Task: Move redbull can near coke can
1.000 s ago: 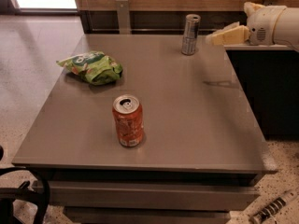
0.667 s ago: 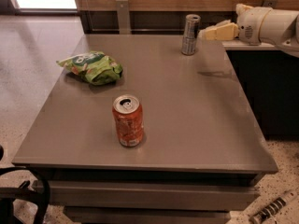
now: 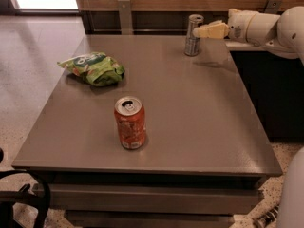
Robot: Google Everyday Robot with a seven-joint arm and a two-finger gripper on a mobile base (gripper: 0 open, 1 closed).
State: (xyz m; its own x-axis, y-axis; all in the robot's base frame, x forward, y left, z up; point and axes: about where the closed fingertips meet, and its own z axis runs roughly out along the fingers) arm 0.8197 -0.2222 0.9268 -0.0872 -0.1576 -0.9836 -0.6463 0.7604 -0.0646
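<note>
Redbull can (image 3: 193,34) upright on the table (image 3: 199,108), well behind coke can (image 3: 129,123) and off to its right. Gripper (image 3: 204,31) level with the slim can's upper half, reaching in from the side away from coke can, touching the metal or just short of it; impossible to say which. Open or closed around it: cannot tell.

Likely trouble: a sideways nudge before any firm hold, tipping the narrow can and sending it rolling toward coke can or off the back of the table. Also possible: carrying too low and clipping coke can on arrival, or setting down tilted. Green chip bag (image 3: 93,68), behind coke can and to its left, well away from the likely path.

Hidden or unclear: far side of redbull can, the contact point, its markings. Arm (image 3: 259,26) cut off beyond the picture's right border.
</note>
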